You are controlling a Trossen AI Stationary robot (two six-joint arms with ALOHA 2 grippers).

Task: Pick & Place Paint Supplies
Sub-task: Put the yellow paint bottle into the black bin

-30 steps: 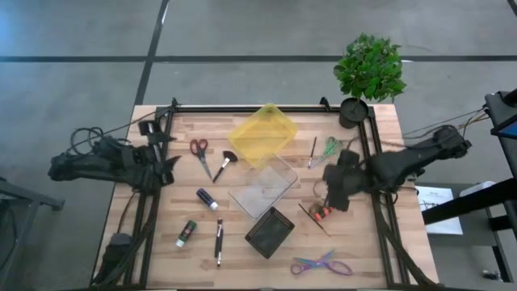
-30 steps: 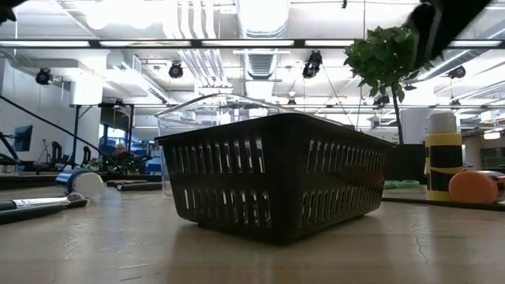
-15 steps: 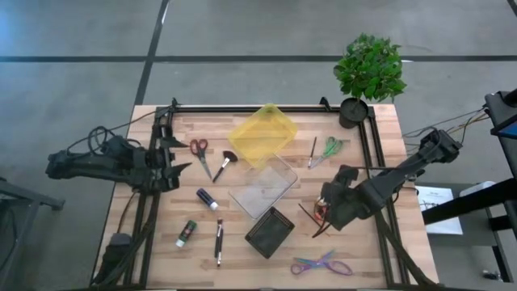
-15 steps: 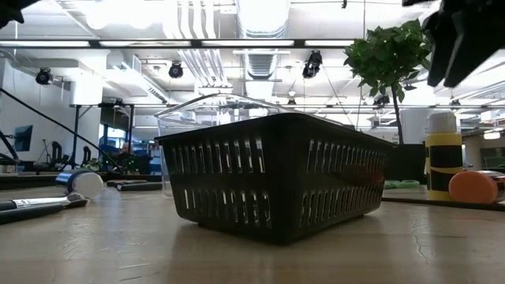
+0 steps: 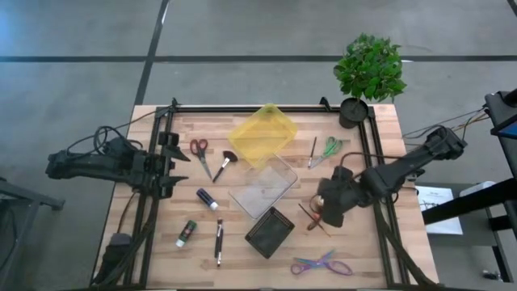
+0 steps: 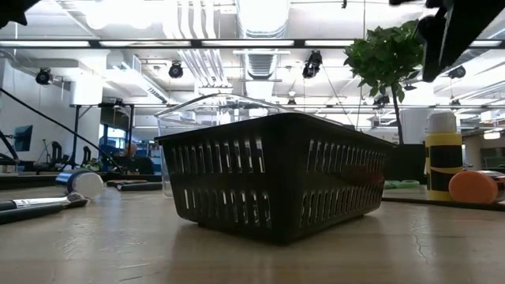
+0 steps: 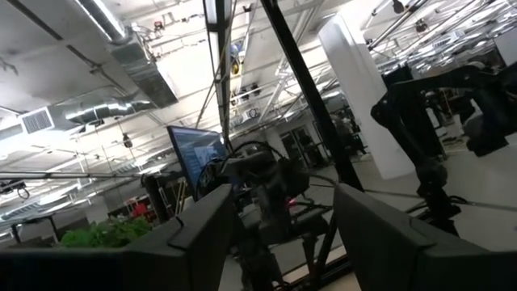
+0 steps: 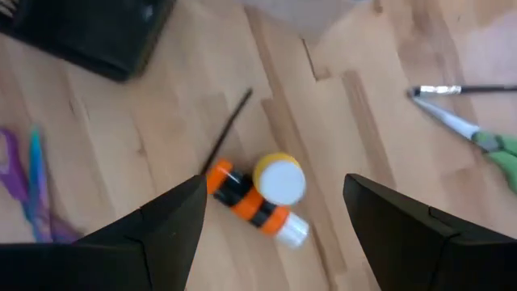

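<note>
Plastic, light and rigid, is what the orange-red paint bottle point(image 8: 258, 204) looks to be; it lies on its side near the black basket point(image 5: 270, 231) and may roll, so a hold across its barrel seems best. Beside it stands a yellow bottle point(image 8: 279, 179) with a white cap (seen end-on), and a thin brush point(image 8: 226, 139) touches them. The right gripper point(image 8: 271, 214) hovers above, fingers spread wide. The left gripper point(image 5: 173, 158) waits at the table's left edge, spread too.

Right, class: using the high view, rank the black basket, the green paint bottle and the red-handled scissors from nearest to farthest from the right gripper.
1. Black basket, just left of the right gripper.
2. Red-handled scissors, far-left area.
3. Green paint bottle, near-left edge.
</note>
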